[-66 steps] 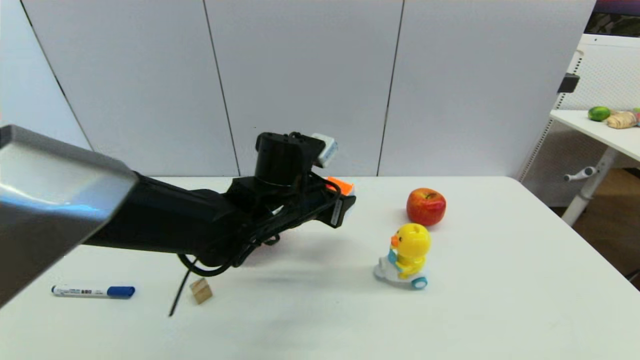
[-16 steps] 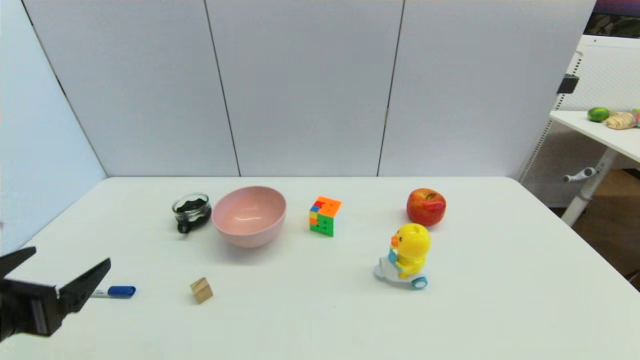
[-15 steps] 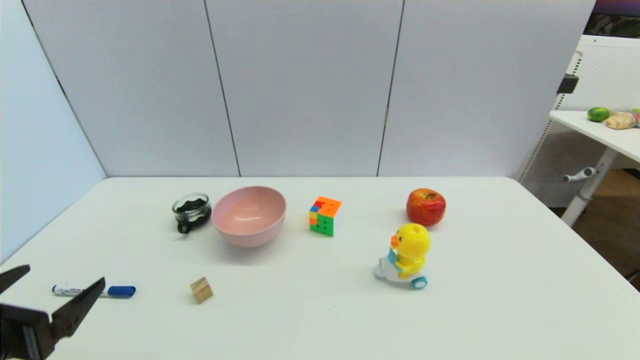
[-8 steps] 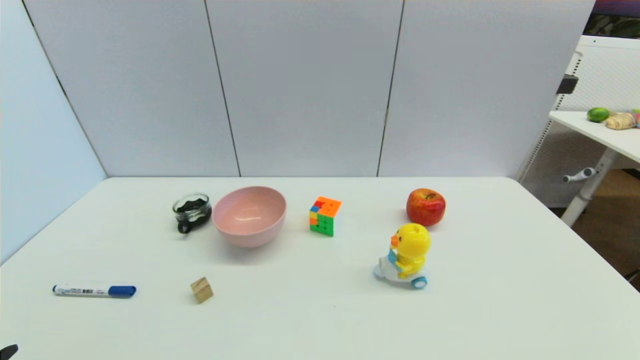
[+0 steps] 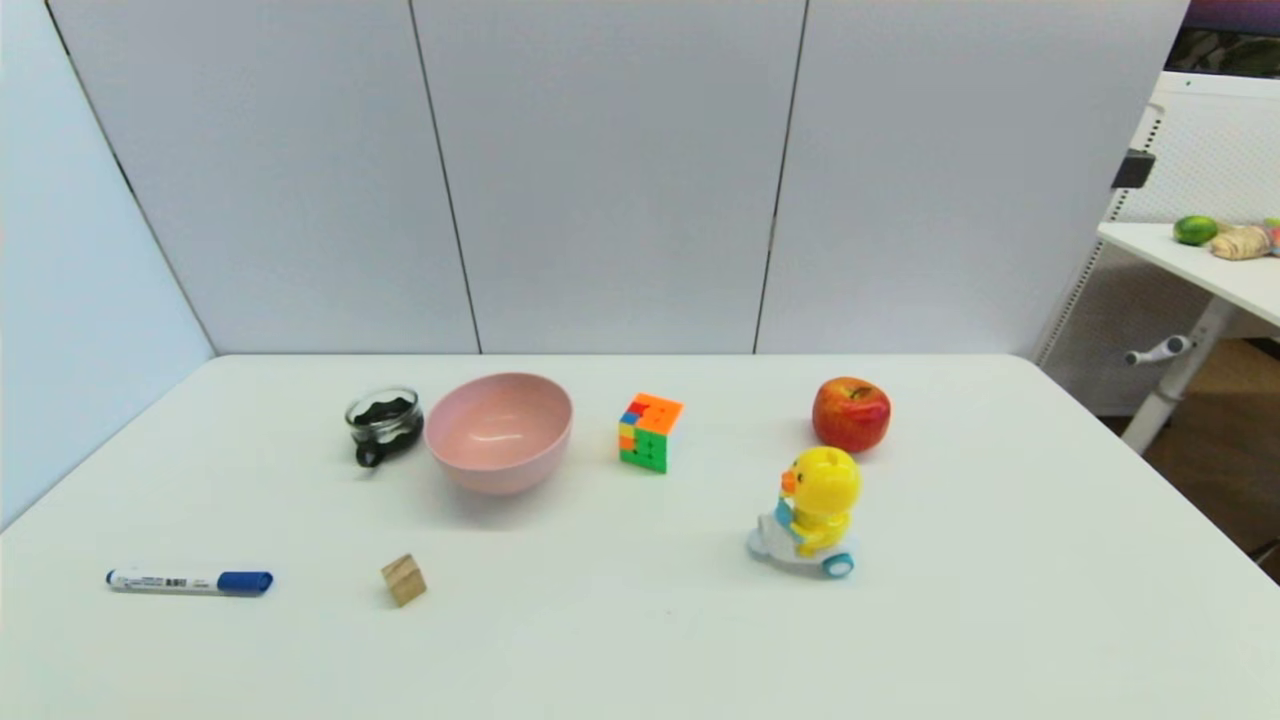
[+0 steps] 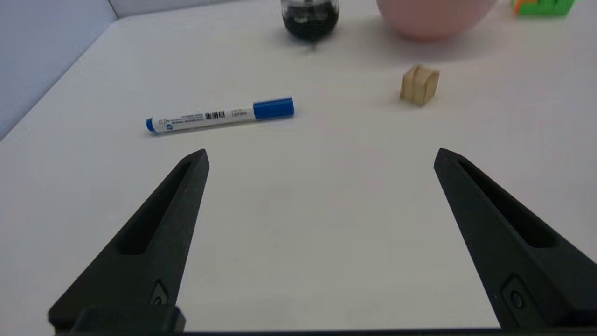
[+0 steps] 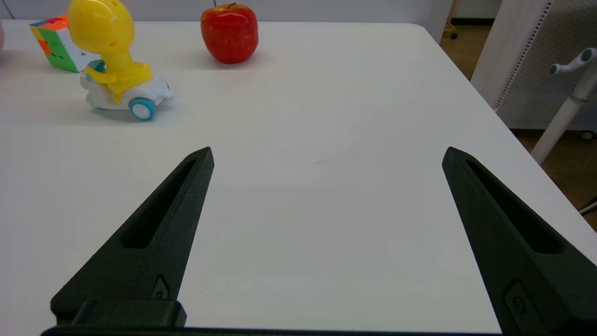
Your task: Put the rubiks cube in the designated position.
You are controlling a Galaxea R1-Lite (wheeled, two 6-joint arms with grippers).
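On the white surface (image 5: 640, 640), items are listed from left to right; a blue-capped marker (image 5: 189, 582) lies flat near the left front edge; a small wooden block (image 5: 403, 580) is located to its right, well apart; farther back, a glass jar with dark contents (image 5: 383, 424) is set just beside a pink bowl (image 5: 499, 431).

The rubiks cube (image 5: 649, 431) is positioned near the middle of the surface, between the pink bowl and a red apple (image 5: 851, 413), touching neither; an orange top face is presented; the side faces are mainly green, with yellow, blue, red and orange tiles along one upper corner; the cube rests flat and is gripped by nothing.

A yellow duck toy on wheels (image 5: 810, 512) is placed in front of the apple.

The left pincer (image 6: 321, 156) is released, spread wide above bare surface near the marker; the right pincer (image 7: 328, 154) is likewise released, spread wide above bare surface at the right side.
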